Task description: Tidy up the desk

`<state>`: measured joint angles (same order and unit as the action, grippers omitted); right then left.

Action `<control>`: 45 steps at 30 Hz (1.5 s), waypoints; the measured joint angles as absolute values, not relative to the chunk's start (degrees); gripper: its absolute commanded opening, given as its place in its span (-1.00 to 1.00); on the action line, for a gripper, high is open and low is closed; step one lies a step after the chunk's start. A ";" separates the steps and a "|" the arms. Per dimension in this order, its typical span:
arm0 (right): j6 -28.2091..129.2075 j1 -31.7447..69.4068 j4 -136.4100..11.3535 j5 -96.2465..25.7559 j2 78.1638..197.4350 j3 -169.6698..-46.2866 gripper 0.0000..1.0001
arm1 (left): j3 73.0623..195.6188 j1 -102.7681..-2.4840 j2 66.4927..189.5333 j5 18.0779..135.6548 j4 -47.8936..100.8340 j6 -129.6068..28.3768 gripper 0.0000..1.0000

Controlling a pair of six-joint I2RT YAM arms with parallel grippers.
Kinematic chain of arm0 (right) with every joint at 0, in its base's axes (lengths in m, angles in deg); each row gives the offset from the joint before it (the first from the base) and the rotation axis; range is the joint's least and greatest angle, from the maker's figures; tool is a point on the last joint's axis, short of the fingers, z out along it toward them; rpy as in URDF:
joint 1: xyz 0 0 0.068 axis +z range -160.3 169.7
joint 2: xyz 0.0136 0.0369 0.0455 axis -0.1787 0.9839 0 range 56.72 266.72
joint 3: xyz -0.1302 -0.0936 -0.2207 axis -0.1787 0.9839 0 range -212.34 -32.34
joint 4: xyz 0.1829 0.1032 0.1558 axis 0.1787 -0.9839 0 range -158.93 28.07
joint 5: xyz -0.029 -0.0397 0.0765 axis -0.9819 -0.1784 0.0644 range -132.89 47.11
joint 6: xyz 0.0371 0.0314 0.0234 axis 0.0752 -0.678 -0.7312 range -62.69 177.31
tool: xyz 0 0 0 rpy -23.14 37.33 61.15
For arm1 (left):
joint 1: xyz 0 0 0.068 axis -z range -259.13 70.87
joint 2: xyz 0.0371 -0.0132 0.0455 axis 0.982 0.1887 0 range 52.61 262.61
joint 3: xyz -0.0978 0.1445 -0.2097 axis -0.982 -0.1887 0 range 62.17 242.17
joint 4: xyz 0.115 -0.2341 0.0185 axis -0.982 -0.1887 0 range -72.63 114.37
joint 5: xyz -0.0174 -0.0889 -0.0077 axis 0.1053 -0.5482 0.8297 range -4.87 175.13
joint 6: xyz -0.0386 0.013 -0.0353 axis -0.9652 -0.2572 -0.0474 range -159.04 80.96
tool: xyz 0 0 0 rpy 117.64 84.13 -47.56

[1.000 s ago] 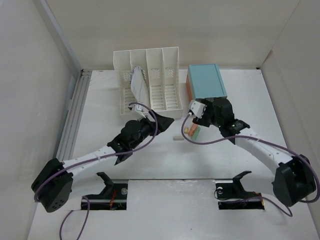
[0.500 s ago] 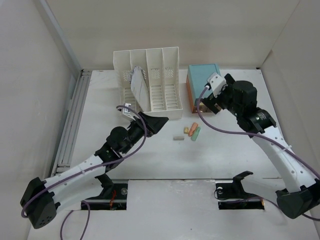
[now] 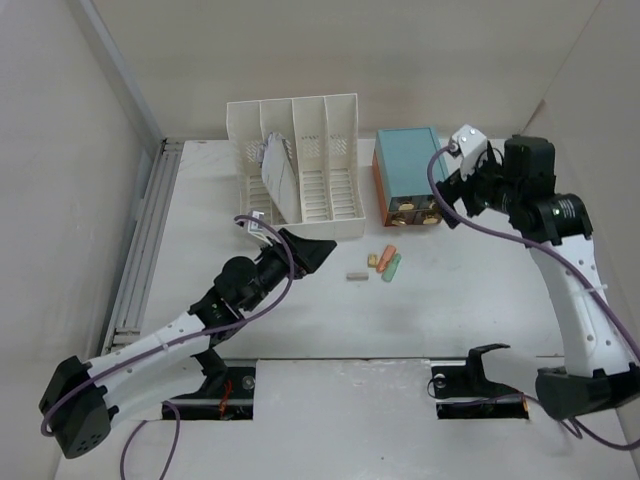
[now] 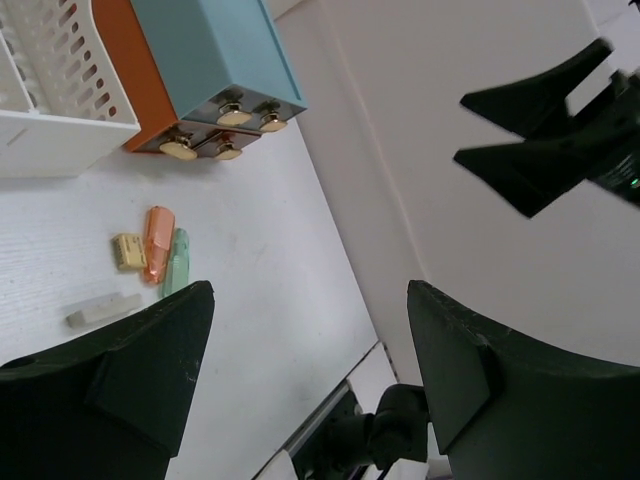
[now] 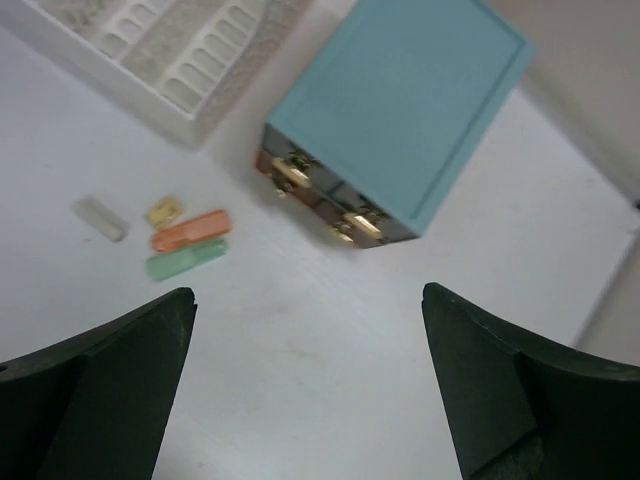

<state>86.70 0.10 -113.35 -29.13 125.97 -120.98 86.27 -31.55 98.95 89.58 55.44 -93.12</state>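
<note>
My left fingers (image 3: 312, 248) and right fingers (image 3: 455, 192) gape wide, holding nothing. The counter (image 3: 480, 300) spreads beneath the teal drawer box (image 3: 410, 165); just before that box, markers (image 3: 391, 267) lie loose, so tidying looks barely begun

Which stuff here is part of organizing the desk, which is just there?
Job: flat white desk; orange rounded stick; green rounded stick; small yellow block; grey bar; teal drawer box; white slotted file rack.
Bystanders: grey metal rail; purple cables.
</note>
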 measured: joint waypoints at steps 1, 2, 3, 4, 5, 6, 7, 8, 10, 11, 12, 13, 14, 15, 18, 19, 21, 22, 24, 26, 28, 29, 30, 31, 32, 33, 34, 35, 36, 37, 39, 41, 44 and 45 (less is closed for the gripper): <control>85.35 -0.60 -113.22 -26.29 124.03 -118.01 1.00 | 86.27 -31.44 99.41 89.38 56.03 -93.05 0.50; 83.95 -1.35 -112.83 -23.79 122.28 -114.82 1.00 | 86.27 -31.31 100.03 89.25 57.16 -92.95 0.50; 82.39 -2.11 -112.67 -21.32 121.03 -111.80 1.00 | 86.27 -31.12 100.59 89.16 58.41 -92.88 0.50; 80.36 -2.88 -111.49 -18.99 120.07 -108.57 1.00 | 86.20 -30.85 101.21 88.99 59.70 -92.95 0.50; 78.15 -3.40 -110.07 -16.93 119.55 -105.34 1.00 | 86.09 -30.68 102.04 88.79 61.49 -93.16 0.46; 76.06 -3.68 -108.98 -14.90 119.48 -102.47 1.00 | 86.05 -30.40 103.15 88.68 63.68 -93.56 0.41; 73.87 -3.95 -107.38 -13.04 119.72 -99.85 1.00 | 86.01 -30.20 104.53 88.59 65.91 -94.02 0.41; 71.31 -3.99 -105.18 -11.51 120.03 -97.34 1.00 | 85.83 -29.96 106.36 88.59 68.57 -94.65 0.37; 67.14 -4.34 -100.67 -8.95 120.16 -93.20 1.00 | 85.39 -28.84 111.17 88.79 74.89 -96.64 0.29; 64.84 -4.65 -98.03 -7.82 120.05 -91.43 1.00 | 85.29 -28.14 113.66 88.88 77.21 -97.58 0.29; 62.79 -5.13 -95.58 -6.81 119.90 -90.25 1.00 | 85.22 -27.07 116.94 89.44 80.09 -98.80 0.26; 60.89 -5.94 -92.98 -5.78 119.79 -89.51 1.00 | 85.42 -26.11 120.35 89.99 82.93 -100.16 0.26; 59.23 -6.90 -90.49 -5.00 119.70 -89.14 1.00 | 85.83 -25.11 123.83 90.47 84.99 -101.25 0.17; 57.74 -7.95 -88.13 -4.49 119.59 -89.10 1.00 | 86.44 -24.17 127.35 91.17 86.60 -102.56 0.17; 54.66 -10.77 -82.84 -4.32 119.09 -89.73 1.00 | 90.77 -21.04 136.55 95.24 88.90 -104.77 0.08; 53.92 -11.47 -81.77 -4.98 118.93 -90.32 1.00 | 92.34 -20.25 138.41 96.68 89.05 -105.27 0.08; 52.91 -12.30 -80.11 -7.62 118.26 -91.43 1.00 | 96.06 -18.70 141.40 100.79 89.29 -106.54 0.08; 52.52 -12.51 -79.45 -8.78 117.60 -91.83 1.00 | 97.83 -18.20 142.65 103.48 89.66 -107.50 0.04; 51.90 -12.51 -78.84 -10.57 116.01 -92.42 1.00 | 101.00 -17.61 144.61 106.30 89.31 -108.97 0.01; 50.92 -12.51 -78.03 -12.58 113.82 -92.81 1.00 | 105.66 -17.13 147.21 110.78 86.84 -111.61 -0.02; 49.92 -12.65 -77.88 -15.03 111.39 -93.05 1.00 | 110.84 -16.82 149.88 114.58 82.43 -114.04 0.10; 49.48 -12.69 -77.70 -16.25 110.10 -93.07 1.00 | 113.42 -16.60 151.43 116.42 80.27 -115.09 0.10; 49.02 -12.80 -77.70 -17.39 108.86 -93.07 1.00 | 115.91 -16.32 152.98 118.08 78.23 -116.20 0.10; 48.58 -12.89 -77.68 -18.42 107.74 -93.07 1.00 | 118.29 -16.06 154.60 119.28 76.27 -117.27 0.10; 48.25 -12.89 -77.62 -19.27 106.96 -93.07 1.00 | 120.61 -15.80 156.18 120.37 74.08 -118.21 0.10; 47.95 -12.91 -77.57 -20.12 106.39 -93.07 1.00 | 122.84 -15.60 157.73 121.36 71.85 -119.33 0.10; 47.64 -12.91 -77.57 -20.87 106.08 -93.07 1.00 | 125.00 -15.42 159.28 122.21 69.82 -120.55 0.04; 47.38 -12.91 -77.57 -21.65 105.78 -93.07 1.00 | 126.70 -15.34 160.57 122.80 68.07 -121.77 -0.03; 47.16 -12.91 -77.64 -22.33 105.82 -93.07 1.00 | 128.37 -15.25 161.77 123.37 65.88 -123.09 -0.03; 46.94 -12.91 -77.75 -23.09 105.93 -93.07 1.00 | 130.16 -15.20 163.04 123.91 63.11 -124.97 -0.03; 46.72 -12.91 -77.88 -24.34 106.15 -93.07 1.00 | 132.78 -15.16 165.09 124.48 59.13 -128.05 -0.03; 46.40 -12.93 -77.92 -25.17 106.26 -93.07 1.00 | 134.62 -15.12 166.84 124.77 55.87 -131.30 -0.03; 46.13 -12.93 -77.92 -25.87 106.24 -93.07 1.00 | 135.62 -15.12 168.92 125.11 53.14 -135.41 -0.03; 45.94 -12.93 -77.94 -26.00 106.24 -93.07 1.00 | 135.88 -15.12 169.75 125.29 52.24 -137.14 -0.03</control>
